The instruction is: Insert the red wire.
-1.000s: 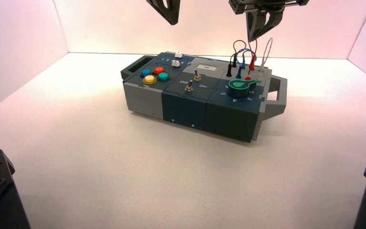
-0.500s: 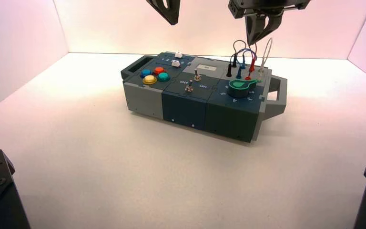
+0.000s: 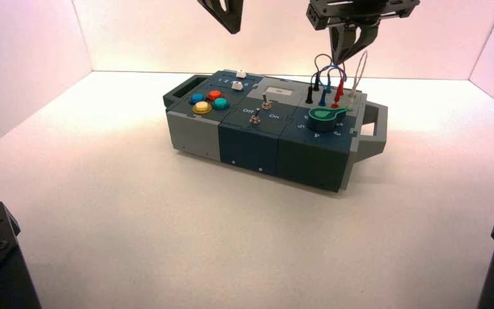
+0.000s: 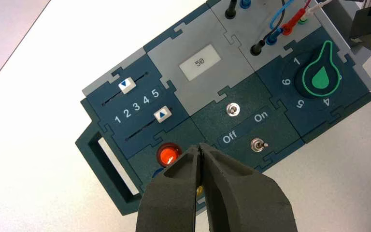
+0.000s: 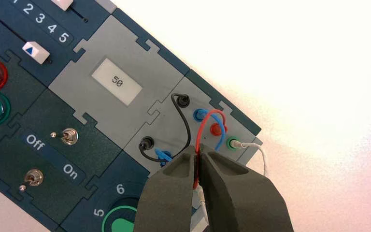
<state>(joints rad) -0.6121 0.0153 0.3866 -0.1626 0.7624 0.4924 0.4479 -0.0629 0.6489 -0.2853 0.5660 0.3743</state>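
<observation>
Red wire [image 5: 204, 126] is pinched in the closed jaws of the right gripper [image 3: 336, 62], over the sockets at the box's [image 3: 251, 138] two o'clock in the high view. The gripper has come down over the last second, and the near red plug [image 4: 295, 19], which hung above its red socket a second ago, now meets it, just off the green knob [image 3: 322, 114] at one o'clock. The far red plug [image 3: 341, 87] stands in its own socket, toward twelve o'clock from there. So the task looks nearly done; I cannot tell how deep the near plug sits, and a last straight press may be needed. The left gripper [image 4: 200, 146], jaws closed and empty, waits at eleven o'clock.
</observation>
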